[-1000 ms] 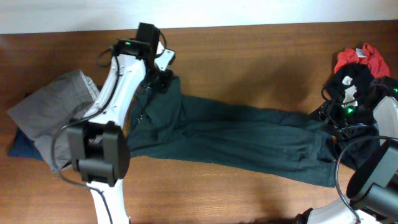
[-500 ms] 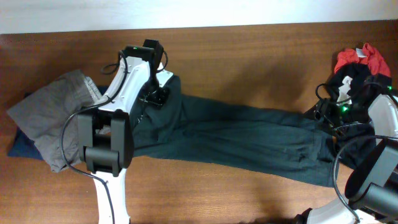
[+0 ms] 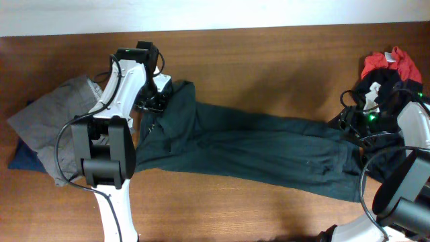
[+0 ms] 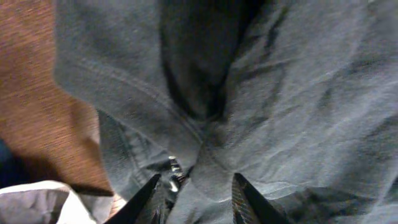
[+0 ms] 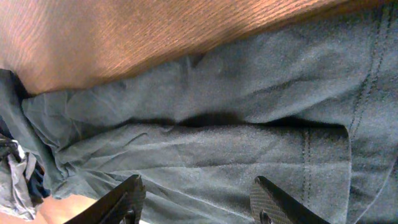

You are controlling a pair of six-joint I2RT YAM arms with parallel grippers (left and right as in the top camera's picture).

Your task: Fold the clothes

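The clothes on the wooden table are chiefly one long dark green garment, stretched out from upper left to lower right. My left gripper hovers at the garment's upper-left end. Seen from the left wrist, its jaws stand apart over bunched green fabric, with a fold and a small shiny bit between the fingers. My right gripper is at the garment's right end. Its fingers are spread wide above flat green cloth and hold nothing.
A grey garment lies crumpled at the left edge, with a navy one under it. A red garment and a black one are heaped at the back right, close to the right arm.
My left gripper has moved forward and to the left along the garment's upper-left end; the garment itself has stayed put. The right arm has barely moved.
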